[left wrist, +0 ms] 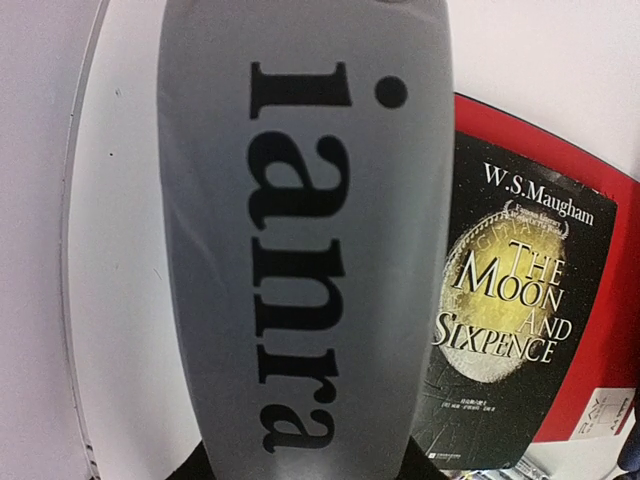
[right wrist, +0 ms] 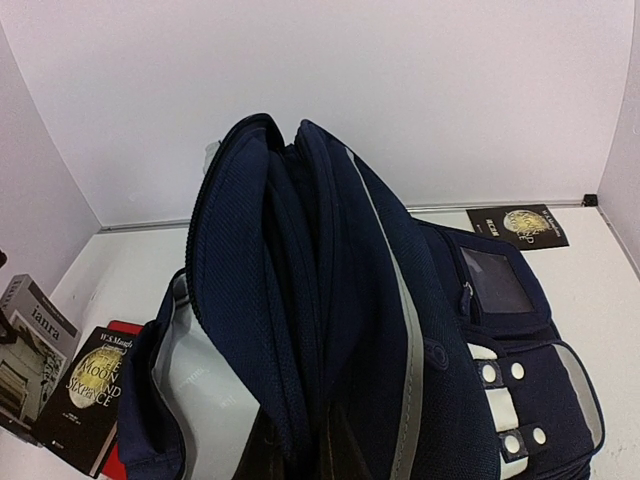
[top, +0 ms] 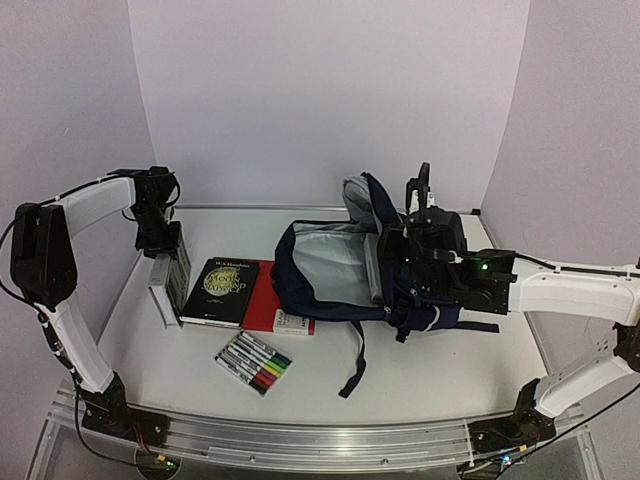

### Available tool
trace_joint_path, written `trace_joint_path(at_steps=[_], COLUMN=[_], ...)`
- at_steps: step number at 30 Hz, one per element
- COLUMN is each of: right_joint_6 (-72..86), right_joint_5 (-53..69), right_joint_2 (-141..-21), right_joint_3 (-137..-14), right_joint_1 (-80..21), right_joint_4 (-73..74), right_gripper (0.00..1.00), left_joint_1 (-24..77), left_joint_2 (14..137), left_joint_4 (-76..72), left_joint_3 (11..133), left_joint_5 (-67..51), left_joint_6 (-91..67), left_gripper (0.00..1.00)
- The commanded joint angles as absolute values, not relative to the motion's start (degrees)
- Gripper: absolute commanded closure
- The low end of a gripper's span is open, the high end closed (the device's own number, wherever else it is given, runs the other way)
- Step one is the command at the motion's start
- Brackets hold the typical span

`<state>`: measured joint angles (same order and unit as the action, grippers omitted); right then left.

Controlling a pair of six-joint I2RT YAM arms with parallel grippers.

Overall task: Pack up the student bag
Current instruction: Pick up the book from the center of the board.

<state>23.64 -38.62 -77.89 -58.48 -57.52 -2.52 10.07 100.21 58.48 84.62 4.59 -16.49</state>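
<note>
grey book (left wrist: 300, 250) spine "ianra" | novel (left wrist: 520, 300) "The Moon and Sixpence", W.S.Maugham | white table (top: 450, 380) | my left pincer (top: 165, 248): grip unclear | my right pincer (top: 392, 265) clamps student bag (right wrist: 330, 300)

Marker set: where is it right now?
Top view, left of centre: the marker set lies just on the near side of the Moon and Sixpence book, near-left of the student bag.

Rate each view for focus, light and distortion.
Left wrist: the grey book crowds the frame, its lettering slightly soft, while the Maugham paperback beyond reads sharp. Right wrist: the student bag sharp but dark at the bottom. Top external: even light, faint shadows, the front rail bowed by the lens.
</note>
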Motion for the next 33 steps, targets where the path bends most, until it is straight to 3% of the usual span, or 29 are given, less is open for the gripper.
trace_joint_path(at_steps=[1,8,18,24,33], right_joint_6=[24.5,24.3,23.9,24.2,24.6], right_joint_5=[-41.0,-39.6,-37.6,-36.5,-36.7], right_joint_2=[-76.1,-75.1,-74.8,-75.1,-74.7], right_joint_3=[-61.1,-61.7,-62.9,-63.7,-64.9], right_joint_1=[-57.4,-57.4,-57.3,-57.4,-57.4], right_joint_4=[-9.9,-9.8,-9.8,-9.8,-9.8], right_gripper=[1.0,1.0,1.0,1.0,1.0], left_joint_1=[9.9,9.9,13.1,22.8,29.5], left_joint_2=[93.9,85.9,81.0,85.7,90.8], left_joint_4=[58.1,58.3,37.1,22.8,-4.7], left_joint_3=[85.6,90.0,85.7,83.3,71.3], left_joint_5=[4.8,-0.7,-35.4,-38.7,-38.0], left_joint_6=[-17.5,-20.9,-36.8,-44.1,-61.8], left_gripper=[0.66,0.66,0.68,0.66,0.66])
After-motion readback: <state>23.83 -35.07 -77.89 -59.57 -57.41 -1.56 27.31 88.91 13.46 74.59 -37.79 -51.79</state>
